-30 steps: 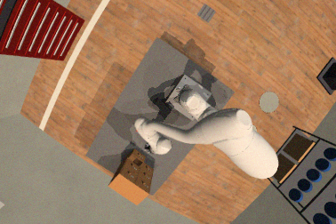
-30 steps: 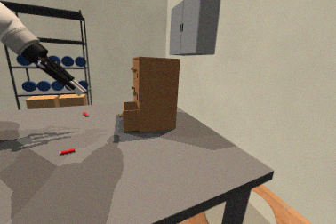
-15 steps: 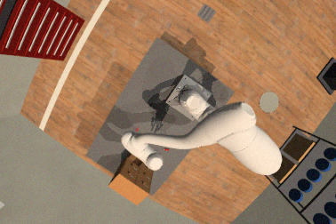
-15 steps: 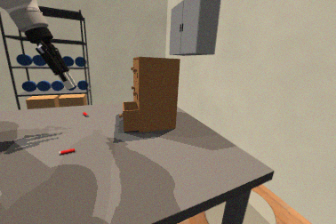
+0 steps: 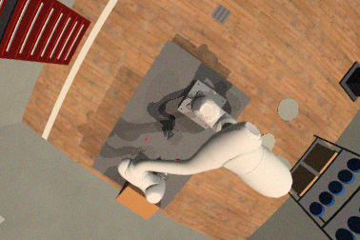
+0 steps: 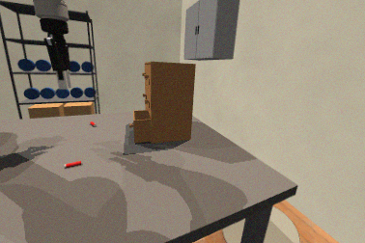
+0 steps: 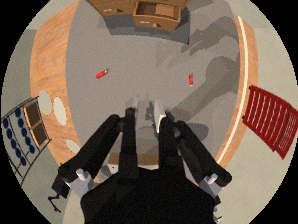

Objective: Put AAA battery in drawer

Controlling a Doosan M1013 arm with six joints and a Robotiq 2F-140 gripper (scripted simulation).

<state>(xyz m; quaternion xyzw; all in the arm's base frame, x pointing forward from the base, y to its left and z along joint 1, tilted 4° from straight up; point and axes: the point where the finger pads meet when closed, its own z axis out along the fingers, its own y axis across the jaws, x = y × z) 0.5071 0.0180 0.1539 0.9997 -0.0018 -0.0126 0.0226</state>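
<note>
The small wooden chest (image 6: 166, 101) stands on the grey table, and its lowest drawer (image 6: 141, 116) is pulled partly out. Two small red cylinders lie on the table, one nearer (image 6: 72, 164) and one farther (image 6: 93, 123). They also show in the wrist view at left (image 7: 101, 74) and right (image 7: 190, 79). I cannot tell which is the AAA battery. My gripper (image 6: 63, 82) hangs high above the table, fingers nearly together and empty.
A shelf rack (image 6: 48, 80) with blue items and cardboard boxes (image 6: 60, 110) stands behind the table. A grey wall cabinet (image 6: 212, 22) hangs above the chest. The robot base (image 5: 205, 105) sits on the table. The table's edge (image 6: 232, 212) is near the front.
</note>
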